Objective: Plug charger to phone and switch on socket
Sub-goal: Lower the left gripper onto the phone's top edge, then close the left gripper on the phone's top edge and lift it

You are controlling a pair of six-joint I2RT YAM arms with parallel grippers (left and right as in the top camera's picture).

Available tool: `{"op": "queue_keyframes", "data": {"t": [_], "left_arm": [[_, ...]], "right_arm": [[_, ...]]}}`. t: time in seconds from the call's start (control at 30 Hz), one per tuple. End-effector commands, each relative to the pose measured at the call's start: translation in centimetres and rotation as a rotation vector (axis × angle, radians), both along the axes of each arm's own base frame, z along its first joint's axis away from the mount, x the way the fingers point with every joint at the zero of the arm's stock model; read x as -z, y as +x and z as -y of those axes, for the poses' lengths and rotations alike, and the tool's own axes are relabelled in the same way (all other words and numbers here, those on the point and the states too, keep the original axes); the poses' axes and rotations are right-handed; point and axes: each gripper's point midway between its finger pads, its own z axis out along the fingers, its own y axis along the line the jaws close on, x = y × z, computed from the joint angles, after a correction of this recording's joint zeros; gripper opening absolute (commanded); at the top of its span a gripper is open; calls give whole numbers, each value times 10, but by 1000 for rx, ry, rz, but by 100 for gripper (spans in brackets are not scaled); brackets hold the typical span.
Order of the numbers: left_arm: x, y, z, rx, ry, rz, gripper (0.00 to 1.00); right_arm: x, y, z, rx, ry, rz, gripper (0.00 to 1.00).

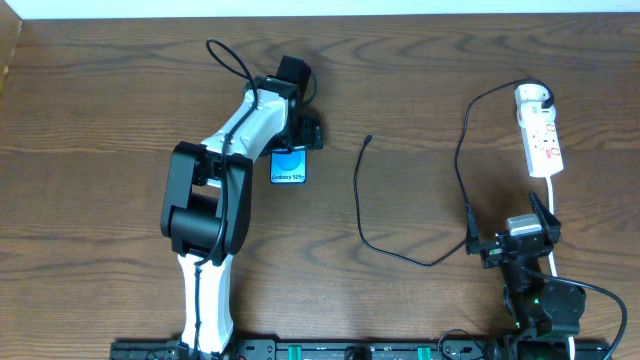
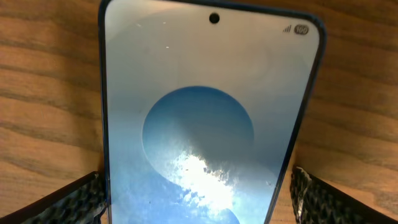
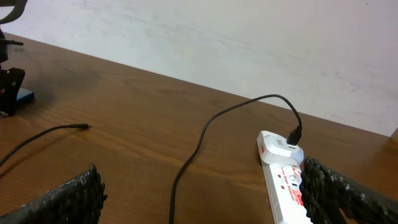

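The phone (image 1: 289, 168) lies flat on the table, its blue screen up. It fills the left wrist view (image 2: 205, 112). My left gripper (image 1: 293, 145) is open and straddles its far end, with the fingers (image 2: 199, 200) close beside its two long edges. The charger (image 1: 362, 215) is a black cable lying loose, with its connector tip (image 1: 369, 139) free on the table to the right of the phone. Its other end is on a white plug (image 1: 532, 96) in the socket (image 1: 545, 145). My right gripper (image 1: 512, 236) is open and empty near the table's front right. In the right wrist view the cable (image 3: 199, 146) runs between its fingers (image 3: 199, 199).
The socket's white cord (image 1: 553, 200) runs forward past my right gripper. The socket (image 3: 287, 193) lies just beside my right finger in the right wrist view. A pale wall stands behind the table's far edge (image 3: 186, 81).
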Motion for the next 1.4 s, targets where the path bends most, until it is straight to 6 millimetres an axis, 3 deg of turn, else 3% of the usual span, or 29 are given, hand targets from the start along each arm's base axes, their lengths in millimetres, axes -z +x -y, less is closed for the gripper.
{"op": "queue_keyframes", "data": {"t": [0.0,0.53,0.6,0.73,1.07,1.2,1.37], "left_arm": [[31,-18,-3,-8,4,-76,96],[36,-20,-1,124,3,-75,94],[36,-23,-2,124,6,-88,89],[36,-25,-3,124,8,-97,67],[35,-29,-4,123,12,-112,67],[22,-27,-3,123,11,-107,67],[-9,-18,-1,114,-1,-61,67]], "right_arm": [[1,0,-2,-8,12,-1,99],[1,0,-2,-8,13,-1,99],[1,0,-2,-8,12,-1,99],[1,0,-2,-8,12,-1,99],[1,0,-2,-8,12,-1,99],[1,0,-2,-8,12,-1,99],[1,0,-2,-8,12,-1,99]]}}
